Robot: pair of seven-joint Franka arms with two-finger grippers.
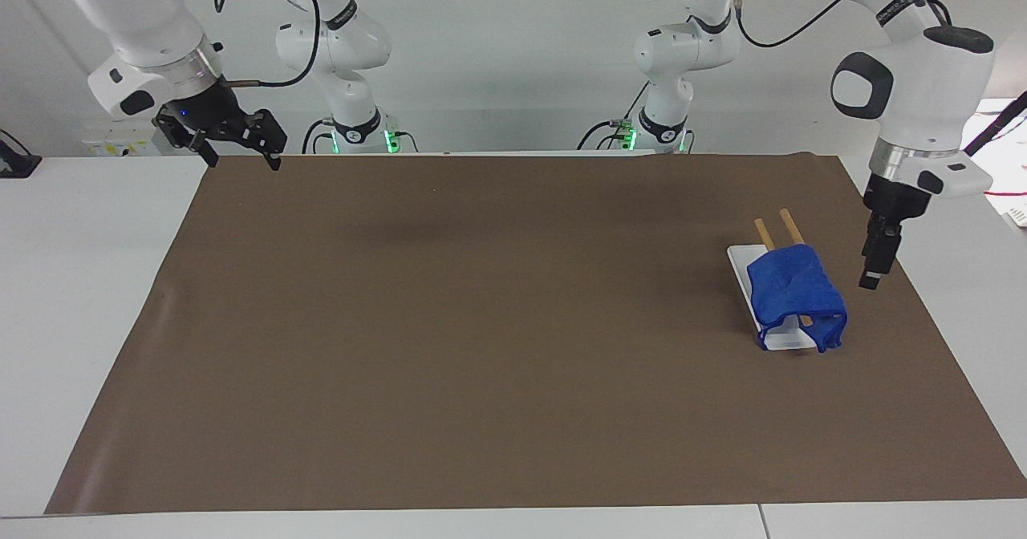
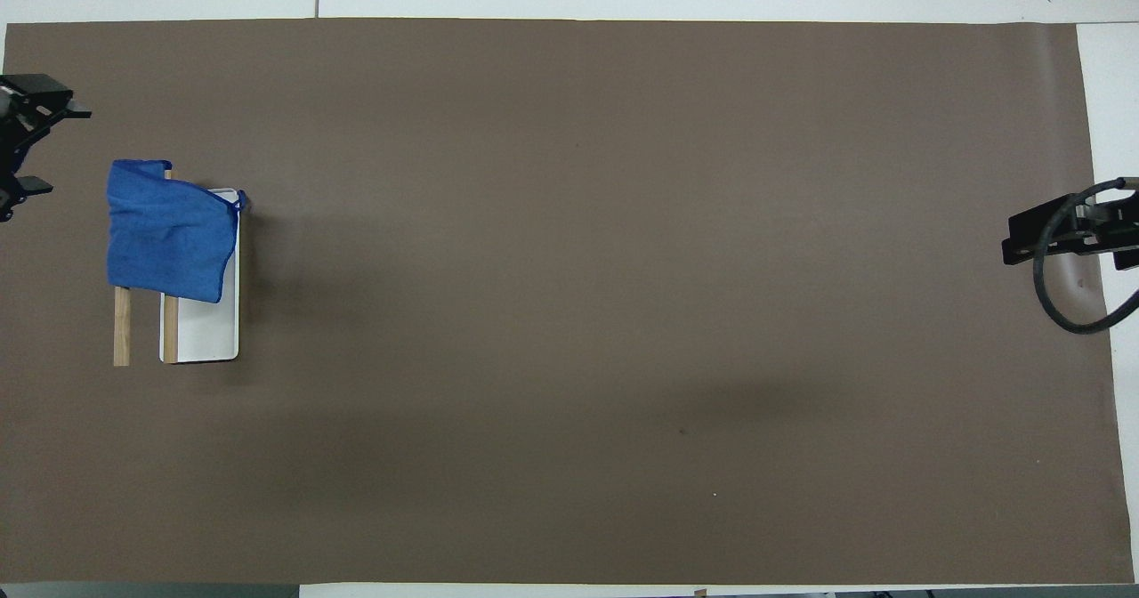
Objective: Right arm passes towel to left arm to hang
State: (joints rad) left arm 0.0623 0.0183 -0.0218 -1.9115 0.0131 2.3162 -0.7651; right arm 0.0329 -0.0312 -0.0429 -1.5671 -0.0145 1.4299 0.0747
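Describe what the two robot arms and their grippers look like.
Both arms are glossy white, jointed, with silver wrist rings and black cables. The left arm has black oval joint patches; its left gripper is black. The right gripper is black, with a blue wrist light.

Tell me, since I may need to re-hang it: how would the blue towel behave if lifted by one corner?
The towel would probably flop and sag: it drapes limply over the wooden bars of the rack. It looks light and may slide off the bars. Neither tool touches it.

Towel draped on rack near the mat's left-arm edge; left gripper just beside it.
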